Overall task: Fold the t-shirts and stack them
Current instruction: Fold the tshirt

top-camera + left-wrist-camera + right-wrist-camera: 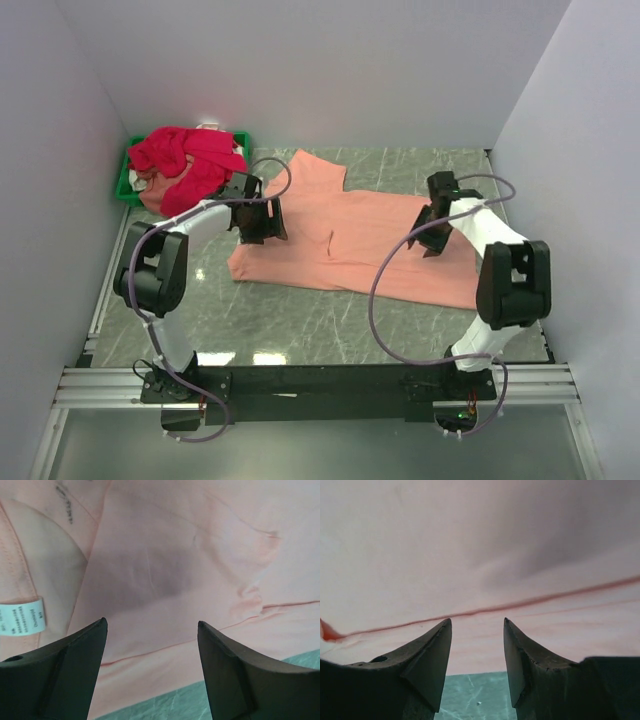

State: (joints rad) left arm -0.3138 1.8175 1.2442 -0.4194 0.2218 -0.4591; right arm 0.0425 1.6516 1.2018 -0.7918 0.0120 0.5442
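My L claw point(152, 624) wide, R claw point(476, 621) parted, both empty over salmon tee point(345, 245); only top cam shows crimson tees point(188, 160) heaped on green bin point(124, 183).

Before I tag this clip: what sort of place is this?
Likely a lab test cell: plain white walls boxing in a marbled tabletop, left arm and right arm bolted to a metal rail, a salmon t-shirt laid out.
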